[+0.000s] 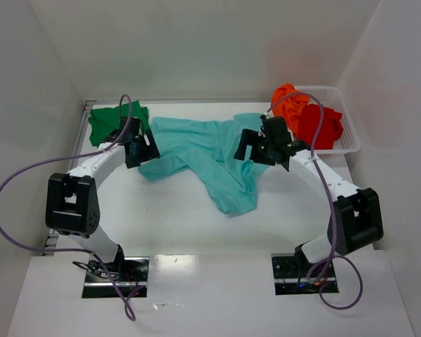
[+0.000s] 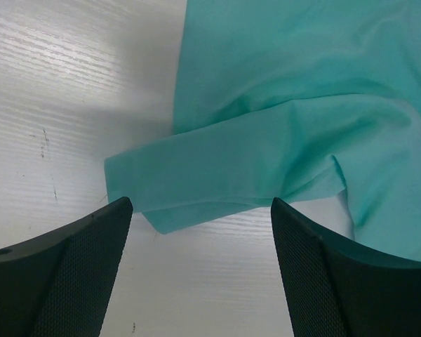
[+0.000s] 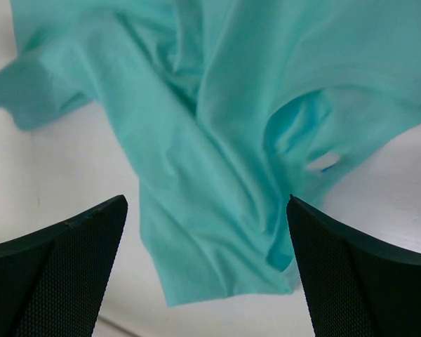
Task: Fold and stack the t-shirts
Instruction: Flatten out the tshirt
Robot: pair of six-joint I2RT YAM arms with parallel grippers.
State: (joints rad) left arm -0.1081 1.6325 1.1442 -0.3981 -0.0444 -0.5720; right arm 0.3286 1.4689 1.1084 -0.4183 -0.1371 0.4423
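Light teal t-shirt [image 1: 203,158], top view: you had its two ends covered by the left gripper [image 1: 142,149] and the right gripper [image 1: 256,146].
Light teal t-shirt, wrist views: it ran off the top and right edges in both.
Dark green t-shirt [image 1: 112,121]: its near right part was hidden under the left gripper and a purple cable [image 1: 128,112].
Bright orange t-shirt [image 1: 288,104]: the red t-shirt [image 1: 319,125] partly hid it.
Basket [image 1: 349,133]: the mesh was large enough for you to make out.
Fingers [image 2: 70,274]: the bottom edge cut them off in each wrist view.
Contact: from above, you could not tell whether either gripper touched cloth.
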